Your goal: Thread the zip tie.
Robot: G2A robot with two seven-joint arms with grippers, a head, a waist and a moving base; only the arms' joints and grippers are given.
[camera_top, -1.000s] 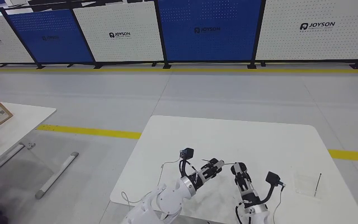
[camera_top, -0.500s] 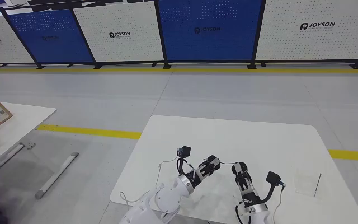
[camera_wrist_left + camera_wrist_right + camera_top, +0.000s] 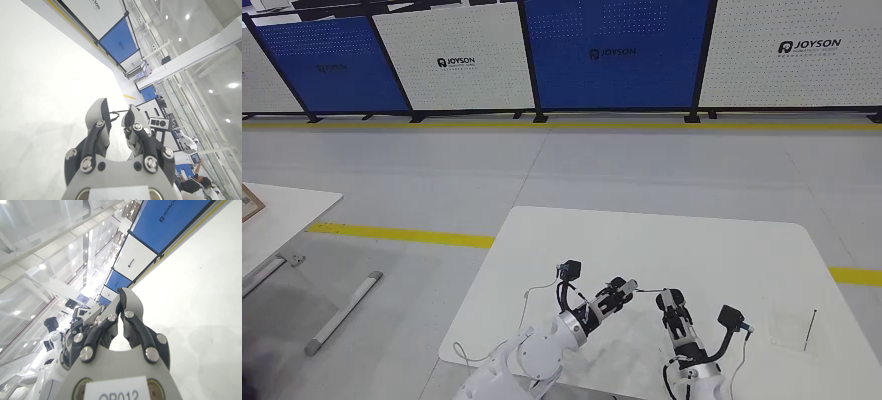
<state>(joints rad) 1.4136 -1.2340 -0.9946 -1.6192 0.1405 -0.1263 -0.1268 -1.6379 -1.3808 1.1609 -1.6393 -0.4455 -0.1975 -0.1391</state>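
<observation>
The left gripper [image 3: 117, 106], just left of the right gripper [image 3: 121, 293], stands part open, the zip tie [image 3: 116, 111] crossing its gap, apparently unclamped. The tie's long axis runs straight toward the right gripper, whose jaws are pinched tight on its end. Since half a second ago the left gripper has rolled slightly and edged away from the right gripper.

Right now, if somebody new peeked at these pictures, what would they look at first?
First, the thin black zip tie stretched between the two grippers, over the white table near its front edge. The right gripper is pinched shut on one end, while the left gripper stands open with the tie crossing between its fingers. Off to the robot's right sits a clear box.
</observation>
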